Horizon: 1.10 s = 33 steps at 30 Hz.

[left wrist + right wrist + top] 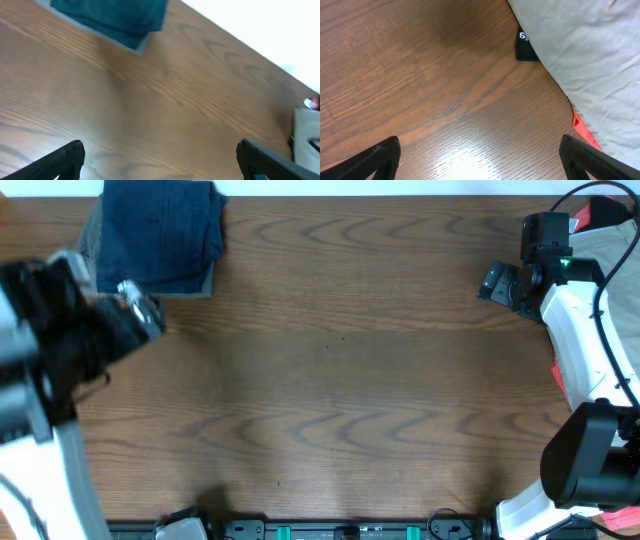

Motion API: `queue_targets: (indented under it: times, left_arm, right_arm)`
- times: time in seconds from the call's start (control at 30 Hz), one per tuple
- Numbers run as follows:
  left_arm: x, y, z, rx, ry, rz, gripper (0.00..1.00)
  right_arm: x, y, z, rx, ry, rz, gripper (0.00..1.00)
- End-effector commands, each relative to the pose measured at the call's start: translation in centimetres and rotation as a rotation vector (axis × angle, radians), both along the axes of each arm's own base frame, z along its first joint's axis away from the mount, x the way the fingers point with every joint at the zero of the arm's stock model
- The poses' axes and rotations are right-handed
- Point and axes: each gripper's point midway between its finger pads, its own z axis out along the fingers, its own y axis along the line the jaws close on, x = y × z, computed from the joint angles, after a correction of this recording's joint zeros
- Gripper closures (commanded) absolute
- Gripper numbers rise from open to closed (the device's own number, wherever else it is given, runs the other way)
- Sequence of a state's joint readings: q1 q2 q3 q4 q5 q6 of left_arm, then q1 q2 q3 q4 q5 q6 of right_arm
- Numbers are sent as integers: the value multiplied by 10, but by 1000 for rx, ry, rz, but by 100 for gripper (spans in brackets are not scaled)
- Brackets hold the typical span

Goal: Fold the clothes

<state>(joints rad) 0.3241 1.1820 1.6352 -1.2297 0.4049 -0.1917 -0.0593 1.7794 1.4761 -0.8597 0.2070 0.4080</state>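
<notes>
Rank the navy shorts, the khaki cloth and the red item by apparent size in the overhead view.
1. navy shorts, folded: largest.
2. khaki cloth: smaller, though the frame edge cuts it off, so its true size is unsure.
3. red item: only a sliver shows.

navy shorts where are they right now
In the overhead view the navy shorts lie folded at the table's far left corner, on top of a grey-green pair, just beyond the left tool.
</notes>
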Motion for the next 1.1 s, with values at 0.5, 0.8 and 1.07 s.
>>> queue_targets:
  times: [0.5, 0.8, 1.07]
  left_arm:
    - [-131, -71, -60, -185, 106, -83, 2]
    - [-134, -69, -63, -179, 124, -73, 2]
    - [-133, -77, -71, -116, 134, -176, 2]
  right_arm:
    - [0, 1, 10, -18, -20, 13, 1]
    - [0, 1, 10, -18, -20, 13, 1]
    - [0, 1, 10, -18, -20, 13, 1]
